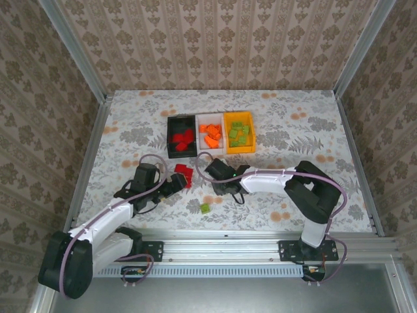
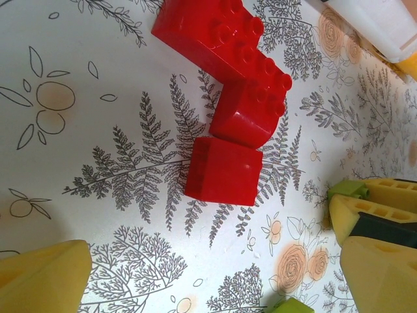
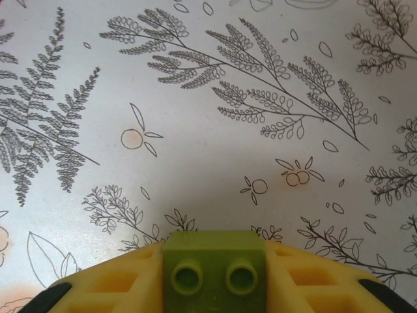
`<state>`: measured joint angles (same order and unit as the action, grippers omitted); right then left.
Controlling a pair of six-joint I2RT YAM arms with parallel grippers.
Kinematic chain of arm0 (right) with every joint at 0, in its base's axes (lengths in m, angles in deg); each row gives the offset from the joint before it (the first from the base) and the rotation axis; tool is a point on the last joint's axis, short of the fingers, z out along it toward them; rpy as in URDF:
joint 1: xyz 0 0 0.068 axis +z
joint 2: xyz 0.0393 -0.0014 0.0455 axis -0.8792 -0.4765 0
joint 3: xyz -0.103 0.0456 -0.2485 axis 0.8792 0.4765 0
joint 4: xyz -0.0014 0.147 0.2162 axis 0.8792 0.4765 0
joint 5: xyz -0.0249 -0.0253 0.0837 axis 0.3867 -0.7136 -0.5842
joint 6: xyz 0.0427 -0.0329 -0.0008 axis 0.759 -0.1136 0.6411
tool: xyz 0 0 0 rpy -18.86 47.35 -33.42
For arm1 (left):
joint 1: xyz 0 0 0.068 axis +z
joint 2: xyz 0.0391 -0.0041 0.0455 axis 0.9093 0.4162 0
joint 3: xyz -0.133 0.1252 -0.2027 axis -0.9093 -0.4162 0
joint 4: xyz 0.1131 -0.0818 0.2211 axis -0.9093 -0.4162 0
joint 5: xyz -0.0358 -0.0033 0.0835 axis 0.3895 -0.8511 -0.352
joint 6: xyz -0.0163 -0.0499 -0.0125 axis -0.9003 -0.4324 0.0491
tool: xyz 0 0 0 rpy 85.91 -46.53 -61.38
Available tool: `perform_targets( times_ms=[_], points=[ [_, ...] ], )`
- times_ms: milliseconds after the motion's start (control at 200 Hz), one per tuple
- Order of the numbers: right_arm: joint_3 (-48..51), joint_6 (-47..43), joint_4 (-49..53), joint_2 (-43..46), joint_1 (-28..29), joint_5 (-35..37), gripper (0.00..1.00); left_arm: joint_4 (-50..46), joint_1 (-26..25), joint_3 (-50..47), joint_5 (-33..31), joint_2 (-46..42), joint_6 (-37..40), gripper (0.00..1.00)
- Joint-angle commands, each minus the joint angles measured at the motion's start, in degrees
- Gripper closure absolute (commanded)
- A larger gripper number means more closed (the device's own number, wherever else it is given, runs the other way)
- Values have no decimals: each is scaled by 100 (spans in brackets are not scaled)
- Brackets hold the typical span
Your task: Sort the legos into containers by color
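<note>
Green brick (image 3: 213,257), light, stiff and likely slick, is pinched by its flat sides in the right gripper (image 3: 213,277) over the table (image 3: 195,98), while three red bricks (image 2: 225,171) lie just ahead of the wide-spread left gripper (image 2: 208,267).
</note>
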<state>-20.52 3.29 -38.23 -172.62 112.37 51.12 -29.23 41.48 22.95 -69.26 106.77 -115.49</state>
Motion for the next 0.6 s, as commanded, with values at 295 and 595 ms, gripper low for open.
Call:
perform_targets(
  times_ms=[295, 595],
  points=[
    [-1624, -954, 586, 268, -1601, 847, 67, 246, -12, 49, 112, 238, -34, 0],
    [-4089, -1284, 1471, -1737, -2363, 623, 63, 1976, -61, 407, 1009, 1053, 116, 0]
  ],
)
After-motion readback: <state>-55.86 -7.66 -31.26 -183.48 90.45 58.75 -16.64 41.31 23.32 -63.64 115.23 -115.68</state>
